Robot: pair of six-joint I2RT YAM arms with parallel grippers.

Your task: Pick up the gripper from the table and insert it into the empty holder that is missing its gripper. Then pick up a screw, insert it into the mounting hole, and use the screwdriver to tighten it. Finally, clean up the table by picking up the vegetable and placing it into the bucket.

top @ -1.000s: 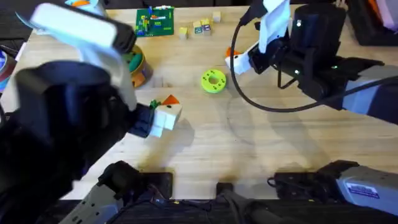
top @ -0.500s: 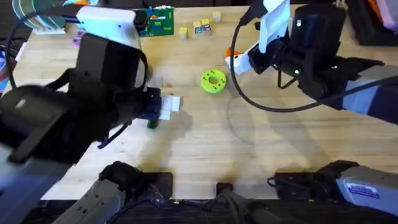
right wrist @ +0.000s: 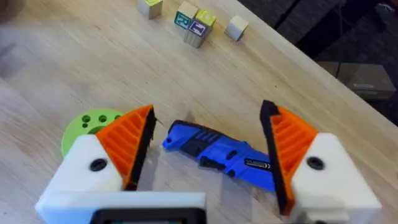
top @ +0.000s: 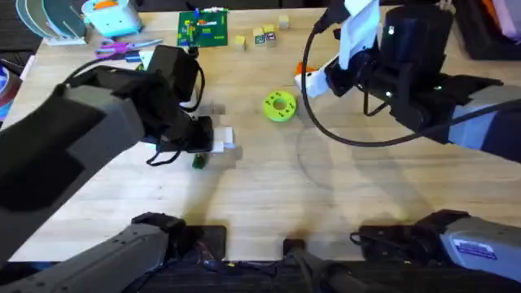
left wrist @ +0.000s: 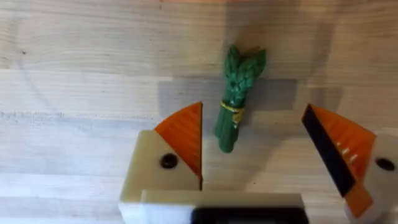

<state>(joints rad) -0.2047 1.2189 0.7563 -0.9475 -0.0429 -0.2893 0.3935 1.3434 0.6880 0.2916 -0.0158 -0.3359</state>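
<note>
Vegetable point(left wrist: 238, 99) on table, apparently between open left tool point(left wrist: 261, 149) fingers.

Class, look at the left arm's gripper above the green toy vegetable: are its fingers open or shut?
Open. In the left wrist view the left gripper shows a wide gap between its orange pads, and the vegetable lies untouched on the table beyond them.

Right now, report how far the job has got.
Looks done so far: both pads sit on the left gripper, and the screwdriver lies on the table between the right gripper's open fingers. In hand: the left gripper, open, hovers over the vegetable. Left: grasp it and drop it in the bucket.
</note>
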